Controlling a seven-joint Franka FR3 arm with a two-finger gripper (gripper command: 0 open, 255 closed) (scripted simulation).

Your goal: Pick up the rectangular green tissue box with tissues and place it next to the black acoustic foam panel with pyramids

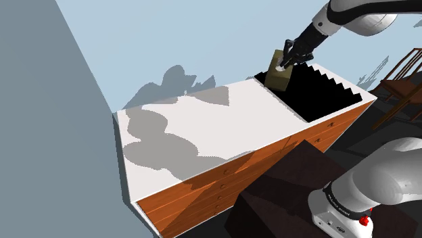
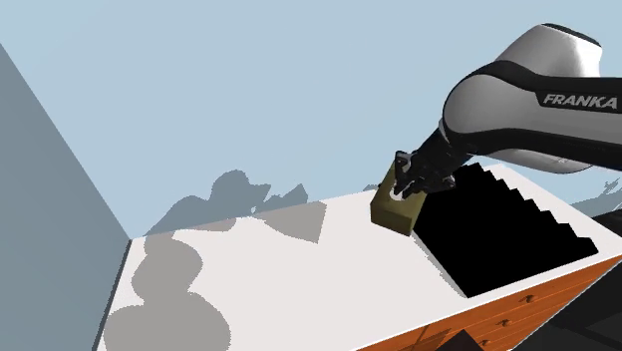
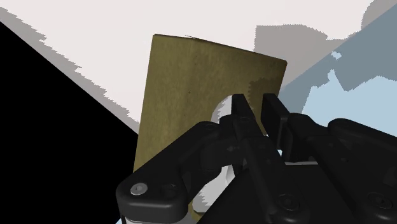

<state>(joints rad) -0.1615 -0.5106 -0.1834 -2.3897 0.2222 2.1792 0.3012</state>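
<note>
**Box pinched at the foam panel's near-wall corner, open top to one side**

I have the gripper (image 2: 411,189) down on the upper face of the tissue box (image 2: 397,207), which renders olive-brown rather than green. In the wrist view the two black fingers (image 3: 245,109) stand almost together with only a thin slit between them, closed at the box's top right beside the white tissue (image 3: 222,111). The box hangs tilted under them. I cannot tell whether its lowest corner touches the surface.

The box is at the back of the dresser top (image 1: 203,128), close to the pale blue wall (image 1: 169,34). It is right on the line where the bare white surface meets the black foam panel (image 1: 318,94). The panel covers the whole end of the top toward the shoulder view's right, from the wall side out to the front edge, its pyramids showing as a sawtooth outline along the right-hand end.

Toward the shoulder view's left the white top runs on, carrying only grey shadows, as far as the end by the grey wall (image 1: 47,122). The front edge drops straight to the orange-brown drawer fronts (image 1: 223,182). The dark stand (image 1: 284,189) is just in front of them, and a wooden chair (image 1: 402,78) stands beyond the panel end.
</note>
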